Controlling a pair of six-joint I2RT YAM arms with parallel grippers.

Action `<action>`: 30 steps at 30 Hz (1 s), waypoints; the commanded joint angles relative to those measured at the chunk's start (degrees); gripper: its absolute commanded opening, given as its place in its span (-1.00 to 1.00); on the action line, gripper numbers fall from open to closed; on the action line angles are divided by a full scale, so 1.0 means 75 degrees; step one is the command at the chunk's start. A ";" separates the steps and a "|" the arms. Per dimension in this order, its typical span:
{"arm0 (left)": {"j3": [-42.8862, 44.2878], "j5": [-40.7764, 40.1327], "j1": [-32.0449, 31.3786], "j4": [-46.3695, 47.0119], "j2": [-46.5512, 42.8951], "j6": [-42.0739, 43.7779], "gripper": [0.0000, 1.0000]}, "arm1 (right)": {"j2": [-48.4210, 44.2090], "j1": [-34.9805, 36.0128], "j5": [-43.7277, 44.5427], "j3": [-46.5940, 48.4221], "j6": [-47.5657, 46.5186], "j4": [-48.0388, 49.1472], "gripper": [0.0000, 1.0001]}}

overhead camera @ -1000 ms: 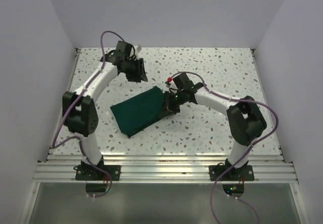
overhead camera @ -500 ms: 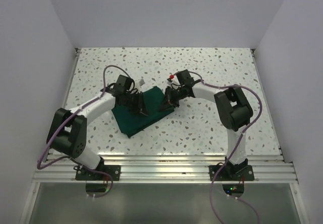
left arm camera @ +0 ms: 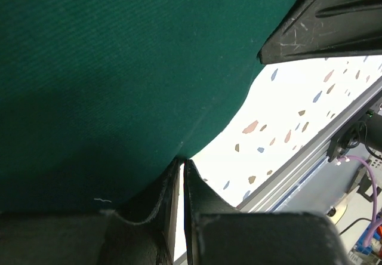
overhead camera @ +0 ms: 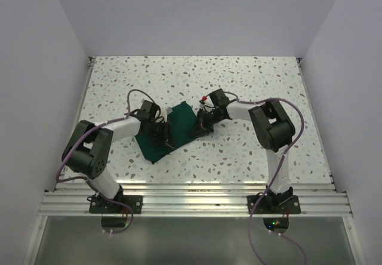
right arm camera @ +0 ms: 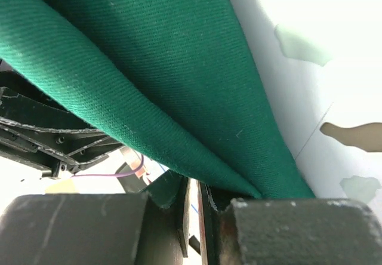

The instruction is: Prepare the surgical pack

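The surgical pack is a dark green folded drape [overhead camera: 182,122] lying mid-table. My left gripper [overhead camera: 165,135] is on its left part, and my right gripper [overhead camera: 202,123] is at its right edge. In the left wrist view the drape [left arm camera: 119,68] fills the upper left, and my left gripper [left arm camera: 181,165] is closed to a slit with the cloth edge at its tips. In the right wrist view folds of the drape [right arm camera: 179,68] run into my right gripper [right arm camera: 192,188], which is nearly closed on them. No silver instruments or white gauze are visible.
The speckled white table [overhead camera: 250,80] is boxed in by white walls at the left, right and back. A metal rail [overhead camera: 191,188] runs along the near edge. The two grippers are close together over the drape, and the left arm's black parts [right arm camera: 42,128] show behind the cloth.
My left arm has swung from the far back left down onto the drape's left part. My right gripper stayed at the right edge. The drape keeps nearly the same outline.
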 commanded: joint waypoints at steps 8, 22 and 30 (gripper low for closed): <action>0.0008 -0.0679 0.0024 -0.1013 -0.1679 0.0475 -0.72 | -0.1019 -0.0231 0.0496 -0.0236 -0.0787 -0.0931 -0.77; -0.0085 -0.1441 0.0048 -0.1354 -0.4081 -0.0157 0.63 | -0.4031 -0.0243 0.3612 -0.1021 -0.1902 -0.3744 0.98; -0.0670 -0.1511 0.0048 -0.0921 -0.5335 -0.0708 0.99 | -0.6092 -0.0243 0.3241 -0.2662 -0.1292 -0.2785 0.98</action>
